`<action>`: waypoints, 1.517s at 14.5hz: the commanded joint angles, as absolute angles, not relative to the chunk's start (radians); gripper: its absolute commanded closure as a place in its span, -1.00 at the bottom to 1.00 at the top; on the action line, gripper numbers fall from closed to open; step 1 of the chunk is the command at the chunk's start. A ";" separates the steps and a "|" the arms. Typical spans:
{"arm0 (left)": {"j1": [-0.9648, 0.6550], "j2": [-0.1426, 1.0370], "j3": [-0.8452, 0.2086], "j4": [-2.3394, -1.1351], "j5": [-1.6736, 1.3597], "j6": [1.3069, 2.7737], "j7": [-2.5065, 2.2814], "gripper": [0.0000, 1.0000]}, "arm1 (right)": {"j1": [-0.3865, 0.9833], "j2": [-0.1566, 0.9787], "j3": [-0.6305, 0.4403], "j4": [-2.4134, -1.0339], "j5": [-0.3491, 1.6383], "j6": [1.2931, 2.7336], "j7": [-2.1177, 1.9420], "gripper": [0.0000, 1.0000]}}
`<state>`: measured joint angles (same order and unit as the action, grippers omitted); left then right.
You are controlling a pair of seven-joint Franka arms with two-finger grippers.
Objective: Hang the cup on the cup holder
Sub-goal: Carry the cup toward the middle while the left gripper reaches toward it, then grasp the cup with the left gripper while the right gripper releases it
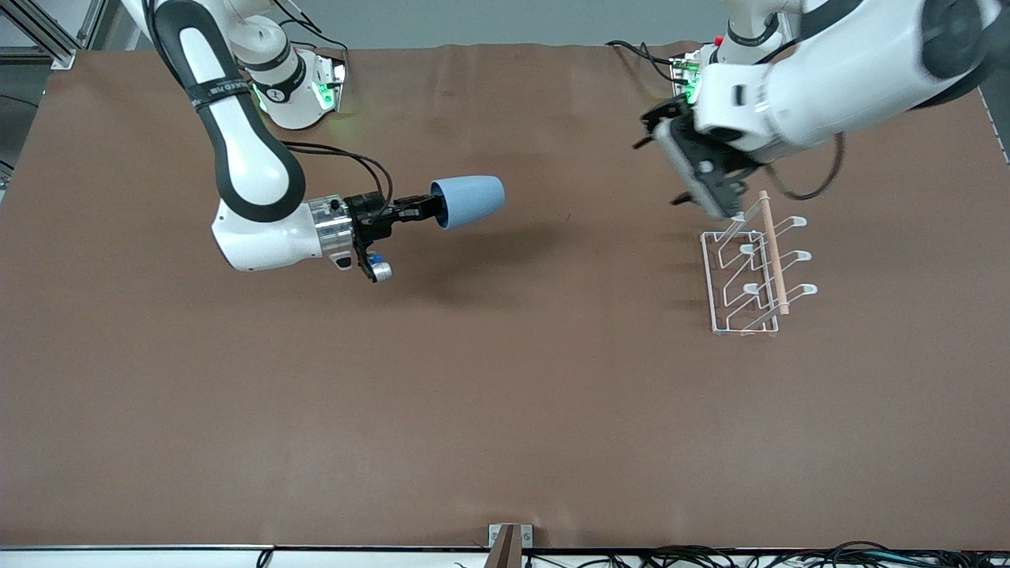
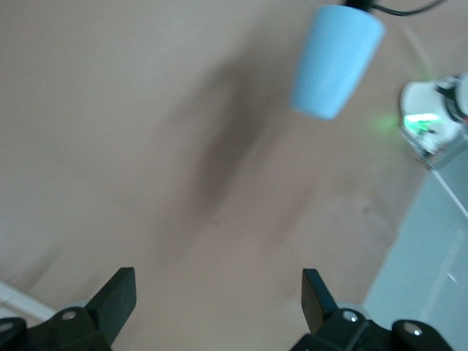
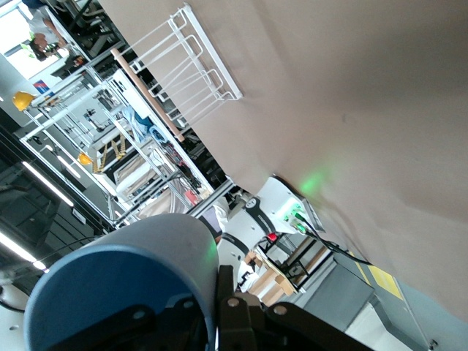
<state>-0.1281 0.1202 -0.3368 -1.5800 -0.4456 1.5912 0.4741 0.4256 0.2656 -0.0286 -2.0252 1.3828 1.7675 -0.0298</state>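
The blue-grey cup (image 1: 469, 201) is held on its side in the air over the table's middle, toward the right arm's end. My right gripper (image 1: 430, 207) is shut on its rim, one finger inside and one outside; the right wrist view shows the cup (image 3: 124, 285) close up in the gripper (image 3: 212, 314). The white wire cup holder (image 1: 750, 272) with its wooden rod (image 1: 773, 252) stands on the table toward the left arm's end and also shows in the right wrist view (image 3: 186, 66). My left gripper (image 1: 714, 201) hangs open and empty over the holder's end nearest the robots' bases. The left wrist view shows its spread fingers (image 2: 121, 292) and the cup (image 2: 336, 62) farther off.
The brown table cover (image 1: 505, 394) spreads wide around the holder. The arm bases with green lights stand at the table's edge farthest from the front camera (image 1: 316, 95) (image 1: 686, 79). A small bracket (image 1: 509, 544) and cables sit at the edge nearest the front camera.
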 commanded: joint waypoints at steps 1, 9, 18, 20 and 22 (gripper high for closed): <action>-0.123 0.221 -0.444 -1.507 -0.463 1.594 0.495 -1.00 | 0.478 0.232 -0.035 -2.056 1.434 1.830 -0.015 0.99; -0.221 0.380 -0.502 -1.506 -0.446 1.764 0.499 -1.00 | 0.518 0.229 -0.035 -2.051 1.471 1.867 -0.015 0.99; -0.322 0.446 -0.502 -1.511 -0.380 1.922 0.503 -1.00 | 0.531 0.222 -0.037 -2.049 1.486 1.867 -0.015 0.98; -0.319 0.446 -0.502 -1.514 -0.380 1.927 0.517 -0.41 | 0.531 0.222 -0.035 -2.048 1.488 1.868 -0.015 0.98; -0.308 0.439 -0.502 -1.509 -0.380 1.921 0.525 0.37 | 0.531 0.222 -0.035 -2.049 1.488 1.868 -0.015 0.97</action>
